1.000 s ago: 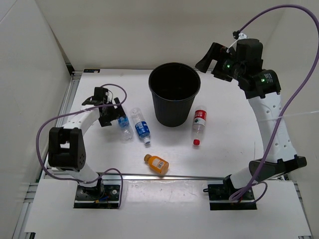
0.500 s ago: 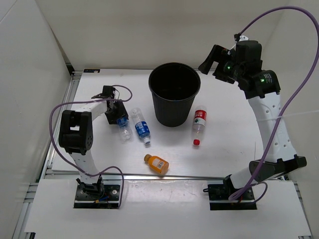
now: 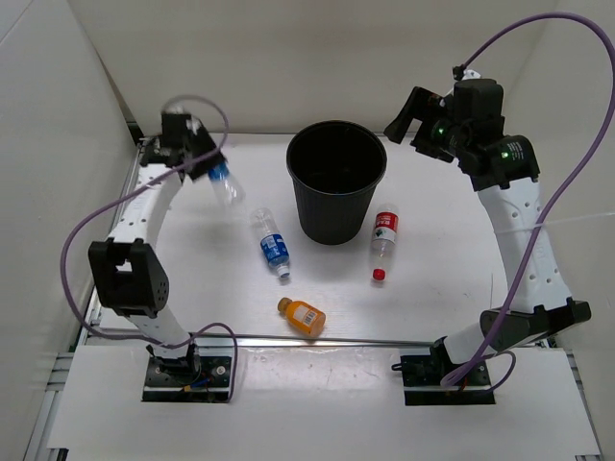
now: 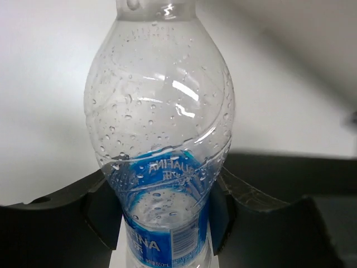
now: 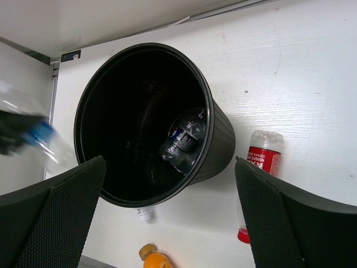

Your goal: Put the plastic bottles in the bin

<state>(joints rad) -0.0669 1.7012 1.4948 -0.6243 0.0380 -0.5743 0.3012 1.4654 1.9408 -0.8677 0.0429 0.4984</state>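
The left gripper is closed on a water bottle, its two dark fingers pressing on either side of the blue label. The bottle is clear, rounded at the shoulder and ribbed with curved grooves. Small drops cling to the inside of the plastic. It hangs off the table, its clear end pointing down and away from the gripper towards the bin. On the label the white letters "INA" can be read at the lower edge. Above them more white writing shows mirrored through the plastic, and the small print under it is too fine to make out.

The right gripper is wide open and holds nothing. The bin stands lower down and off to its side. It is a tall round black bucket with a wide rim and ribbed walls that narrow downward. Inside it lies one dark-labelled bottle; its writing cannot be read.

There are five bottles in all. One is in the left gripper's grip and one is in the bin. Three lie on their sides on the table:
- A second water bottle with a blue label lies below and to the right of the left gripper, near the bin.
- A red-labelled bottle with a red cap lies just beside the bin, under the right gripper. Its white lettering is too small to read.
- A short orange bottle lies well apart from both grippers.

There is one bin.
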